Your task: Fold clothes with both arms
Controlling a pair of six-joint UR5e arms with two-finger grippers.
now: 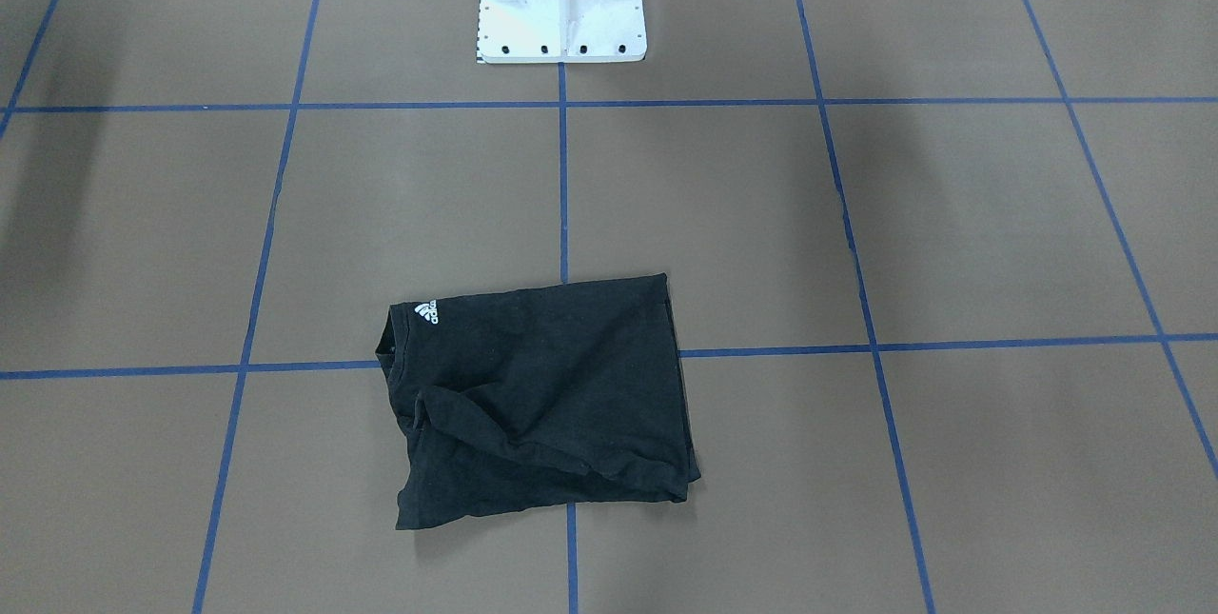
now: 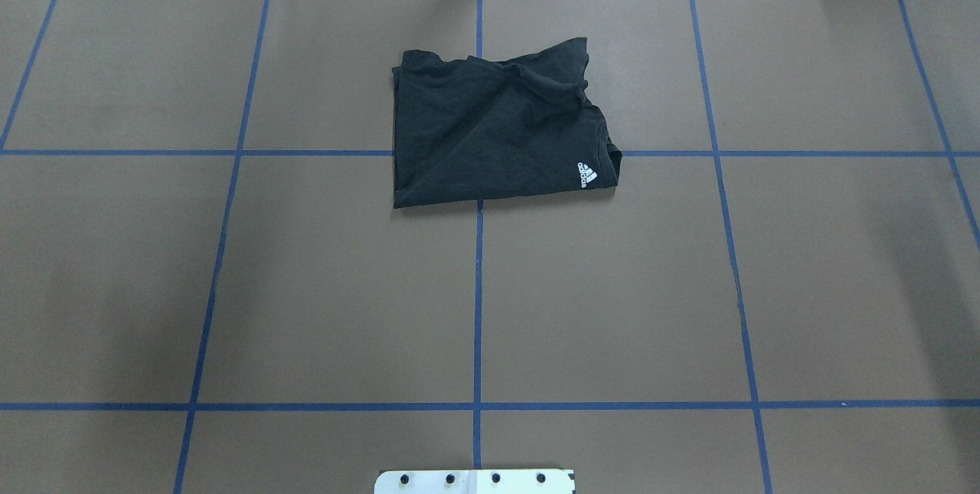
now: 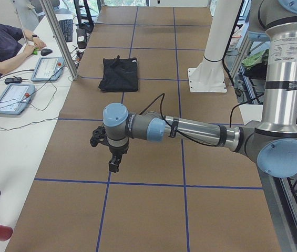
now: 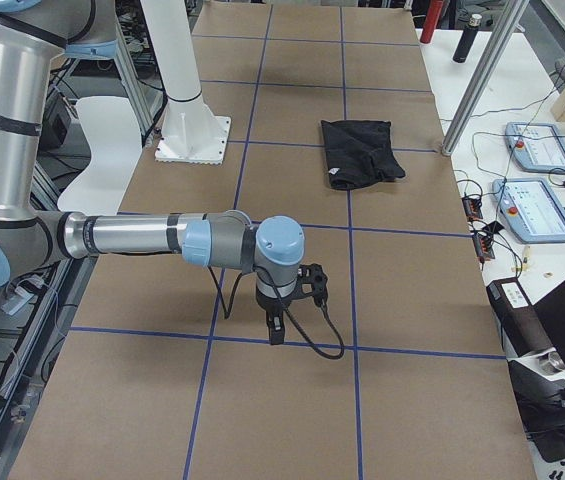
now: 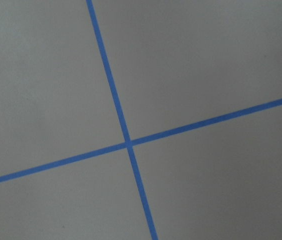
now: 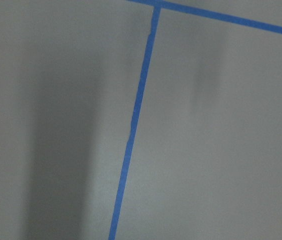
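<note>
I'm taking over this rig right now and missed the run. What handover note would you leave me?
Left hand: over bare table, clear of the shirt; I cannot tell whether it is open or shut.
Right hand: the same.
T-shirt: on the table's far side, across the centre line, folded into a compact packet, white logo facing up.
Done: the folding looks finished.
Left: perhaps smooth the rumpled far edge.

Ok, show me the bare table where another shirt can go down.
Bare: the squares between the T-shirt and the pedestal base, and those to either side of the shirt. Taken: the shirt's patch across the centre tape line. The left arm and right arm hang over the table's ends.
</note>
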